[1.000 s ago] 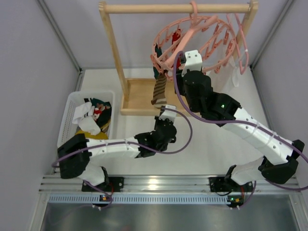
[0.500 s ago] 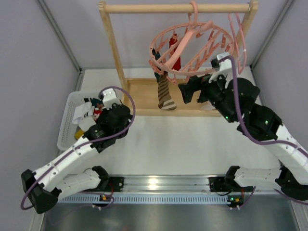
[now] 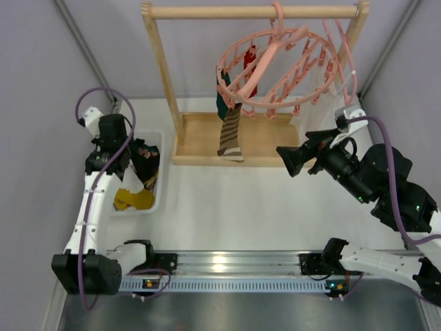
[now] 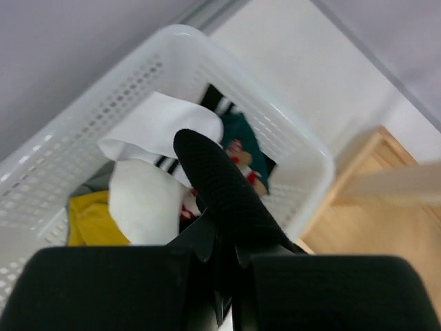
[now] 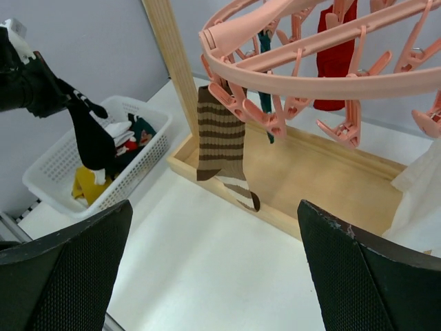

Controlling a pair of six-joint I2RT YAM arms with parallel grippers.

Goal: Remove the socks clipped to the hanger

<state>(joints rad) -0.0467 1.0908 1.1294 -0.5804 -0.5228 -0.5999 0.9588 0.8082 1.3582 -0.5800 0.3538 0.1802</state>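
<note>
1. In the top view, we are seeing the left tool [image 3: 127, 153] closed over the basket [image 3: 162, 181] at the bench's left edge. Its load is hard to make out here. The right tool [image 3: 289, 160], jaws wide apart, is facing the hanger [image 3: 265, 52], probably readying for the brown striped sock [image 3: 231, 134].
2. In the left wrist view, a black sock [image 4: 220, 186] is hanging clamped in the left tool above the basket, seemingly for dropping. The sock is hiding the fingertips.
3. In the right wrist view, we are also finding a teal sock [image 5: 264, 43] and a red sock [image 5: 335, 55] clipped. A white garment [image 5: 420, 200] is getting cut off at the right.
</note>
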